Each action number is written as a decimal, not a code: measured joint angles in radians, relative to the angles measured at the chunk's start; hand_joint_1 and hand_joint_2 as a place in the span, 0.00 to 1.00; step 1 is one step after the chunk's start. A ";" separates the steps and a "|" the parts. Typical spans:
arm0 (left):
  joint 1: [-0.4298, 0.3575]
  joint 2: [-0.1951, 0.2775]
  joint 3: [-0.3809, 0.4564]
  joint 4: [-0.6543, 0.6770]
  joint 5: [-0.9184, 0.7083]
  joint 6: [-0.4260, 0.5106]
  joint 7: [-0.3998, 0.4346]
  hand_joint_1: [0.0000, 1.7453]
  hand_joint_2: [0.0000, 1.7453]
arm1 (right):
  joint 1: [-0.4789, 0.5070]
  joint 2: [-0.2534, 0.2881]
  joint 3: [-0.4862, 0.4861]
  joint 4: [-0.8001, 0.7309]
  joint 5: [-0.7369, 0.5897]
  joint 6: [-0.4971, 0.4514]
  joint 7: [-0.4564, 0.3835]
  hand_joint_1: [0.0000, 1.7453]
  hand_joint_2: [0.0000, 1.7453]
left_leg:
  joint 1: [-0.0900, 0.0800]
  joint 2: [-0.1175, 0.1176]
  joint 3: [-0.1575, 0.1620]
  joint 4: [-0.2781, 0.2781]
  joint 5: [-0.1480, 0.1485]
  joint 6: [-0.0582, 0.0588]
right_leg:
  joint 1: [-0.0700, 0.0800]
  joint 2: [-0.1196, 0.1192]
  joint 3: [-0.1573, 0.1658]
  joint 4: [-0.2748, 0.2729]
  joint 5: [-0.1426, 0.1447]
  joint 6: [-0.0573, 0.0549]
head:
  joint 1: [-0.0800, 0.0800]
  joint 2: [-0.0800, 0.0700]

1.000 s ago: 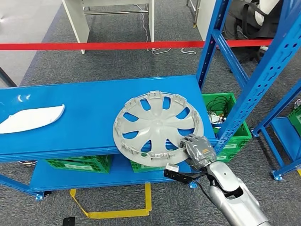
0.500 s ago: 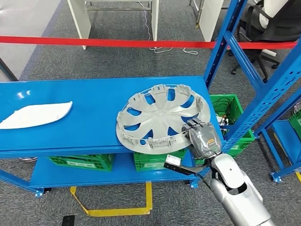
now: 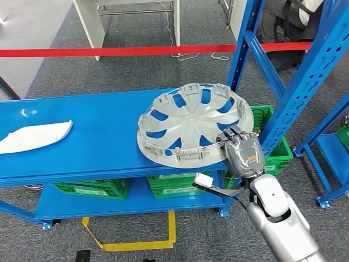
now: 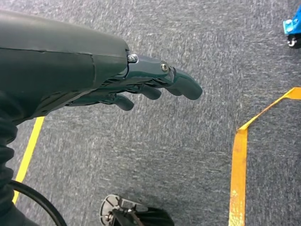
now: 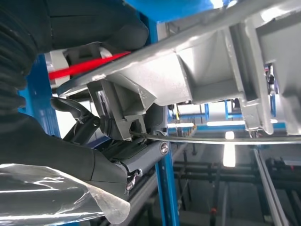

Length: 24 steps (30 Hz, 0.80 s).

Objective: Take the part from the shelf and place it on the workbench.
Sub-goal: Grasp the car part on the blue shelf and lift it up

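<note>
A grey hubcap (image 3: 193, 123) with blue showing through its openings is lifted and tilted above the right end of the blue shelf (image 3: 82, 147). My right hand (image 3: 242, 154) grips its near right rim. Up close in the right wrist view, the hubcap's ribbed grey underside (image 5: 213, 70) fills the upper part, and my right hand (image 5: 117, 150) clamps the rim from below. My left hand (image 4: 142, 84) hangs over grey carpet, its fingers stretched out and holding nothing.
A white curved part (image 3: 35, 136) lies at the shelf's left end. Blue rack uprights (image 3: 296, 87) stand close on the right. Green crates (image 3: 181, 183) sit under the shelf. A red tape barrier (image 3: 123, 52) crosses behind. Yellow floor tape (image 3: 131, 245) marks the carpet.
The right hand has raised the hubcap off the shelf and carried it back and to the right, tilting its far edge up. The camera has shifted slightly.
</note>
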 joint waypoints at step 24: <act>-0.010 0.000 -0.023 0.000 -0.019 0.007 0.004 0.00 1.00 | -0.117 0.006 0.039 -0.058 -0.033 -0.070 -0.100 1.00 1.00 | 0.001 0.000 0.100 -0.241 0.090 0.003 | -0.006 0.003 -0.024 0.010 0.011 0.017 | 0.005 0.000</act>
